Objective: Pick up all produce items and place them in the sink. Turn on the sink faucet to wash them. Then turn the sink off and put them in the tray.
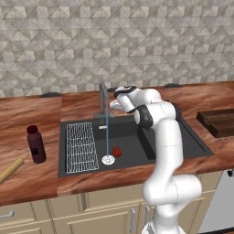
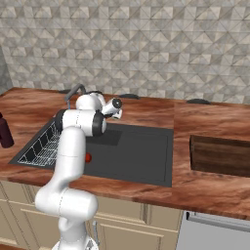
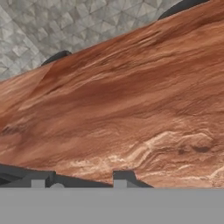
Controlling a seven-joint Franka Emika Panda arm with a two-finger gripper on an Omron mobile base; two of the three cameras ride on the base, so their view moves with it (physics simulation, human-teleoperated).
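Water ran from the slim grey gooseneck faucet [image 1: 104, 98] onto the silver drain [image 1: 108, 159], just beside the small glossy red tomato [image 1: 116, 151] in the matte black sink [image 1: 180, 137]. Next, I judged, came nudging the lever off. Jaws' opening: unclear, nothing visibly held. Reddish wood countertop [image 1: 27, 114], dark brown tray [image 1: 219, 121] right.

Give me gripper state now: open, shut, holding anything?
gripper: beside the faucet, holding nothing; tomato lies in the sink. Whether the jaws are open or shut cannot be told.
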